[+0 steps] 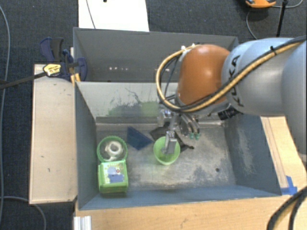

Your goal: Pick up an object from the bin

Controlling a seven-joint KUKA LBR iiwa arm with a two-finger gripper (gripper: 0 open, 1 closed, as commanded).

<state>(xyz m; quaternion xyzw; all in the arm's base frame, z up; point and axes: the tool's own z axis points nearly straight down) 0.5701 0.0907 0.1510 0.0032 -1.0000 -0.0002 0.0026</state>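
My gripper (pixel 169 146) hangs low in the middle of the bin, its fingertips down inside or just over a small light-green cup (pixel 163 154) that stands on the bin floor. A dark blue flat piece (pixel 138 138) lies just to the left of the cup. Something small and black (pixel 158 133) pokes out from behind the gripper.
A round green cup with a shiny metal thing in it and a green box with a label stand in the front left corner of the bin. The arm with its orange cover and cables comes in from the right, over the bin's back right part.
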